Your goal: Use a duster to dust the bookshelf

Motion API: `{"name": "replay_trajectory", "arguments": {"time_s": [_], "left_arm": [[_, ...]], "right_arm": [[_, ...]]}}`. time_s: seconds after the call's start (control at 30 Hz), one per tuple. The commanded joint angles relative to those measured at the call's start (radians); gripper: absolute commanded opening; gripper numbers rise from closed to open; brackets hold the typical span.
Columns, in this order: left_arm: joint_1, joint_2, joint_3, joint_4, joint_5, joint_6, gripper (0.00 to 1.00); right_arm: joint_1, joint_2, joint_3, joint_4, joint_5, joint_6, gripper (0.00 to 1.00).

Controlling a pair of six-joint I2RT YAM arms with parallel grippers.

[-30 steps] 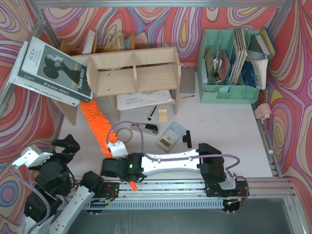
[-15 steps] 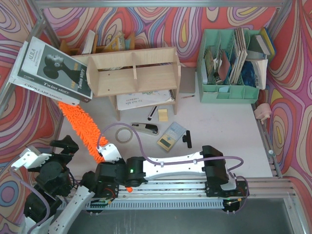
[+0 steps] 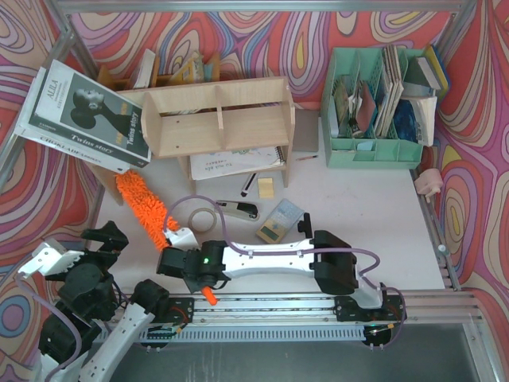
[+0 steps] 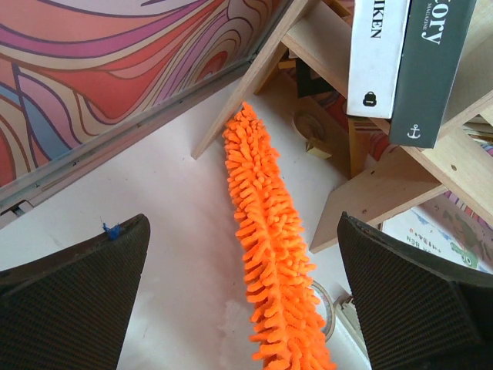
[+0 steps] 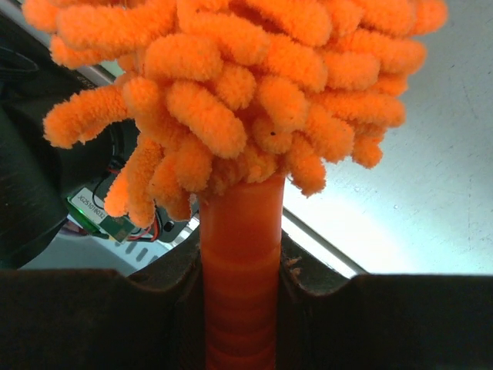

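Note:
The orange fluffy duster [image 3: 143, 205] slants up-left from my right gripper [image 3: 191, 267] toward the left leg of the plywood bookshelf [image 3: 219, 119]. Its tip is near the leg, below the overhanging books. My right gripper [image 5: 240, 285] is shut on the duster's orange handle [image 5: 240, 254], and the handle's end sticks out behind it [image 3: 208, 296]. My left gripper [image 3: 105, 237] is open and empty at the near left. In the left wrist view the duster [image 4: 266, 231] is held above the table ahead, between the wide-apart fingers [image 4: 77, 270], with the bookshelf's leg [image 4: 246, 77] beyond.
A large "Twins story" book [image 3: 83, 115] leans on the shelf's left end. A spiral notebook [image 3: 235, 163] lies under the shelf. A tape roll [image 3: 201, 217], stapler [image 3: 238, 209] and small box [image 3: 280, 221] lie mid-table. The mint organiser [image 3: 374, 103] stands at the back right.
The right arm swung the duster left, then back a little to the right. It now looks shorter and its tip sits by the shelf's left leg. The left arm has not moved.

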Motion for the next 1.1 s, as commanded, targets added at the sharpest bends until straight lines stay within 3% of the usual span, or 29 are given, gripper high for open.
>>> {"name": "replay_trajectory", "arguments": {"time_s": [0.0, 0.27, 0.63, 0.9, 1.07], "left_arm": [[0.003, -0.014, 0.010, -0.013, -0.026, -0.003, 0.98], [0.004, -0.015, 0.008, -0.009, -0.024, -0.001, 0.98], [0.003, -0.014, 0.008, -0.010, -0.025, -0.001, 0.98], [0.004, -0.015, 0.008, -0.009, -0.025, -0.001, 0.98], [0.003, -0.014, 0.009, -0.011, -0.025, -0.003, 0.98]], "right_arm": [[0.007, -0.045, 0.003, 0.022, 0.031, 0.012, 0.00], [0.065, -0.178, -0.131, 0.159, 0.150, -0.027, 0.00], [0.055, -0.007, 0.061, 0.008, 0.055, -0.048, 0.00], [-0.032, -0.014, -0.032, 0.030, -0.089, 0.022, 0.00], [-0.016, -0.090, -0.095, 0.092, -0.028, 0.018, 0.00]]}}
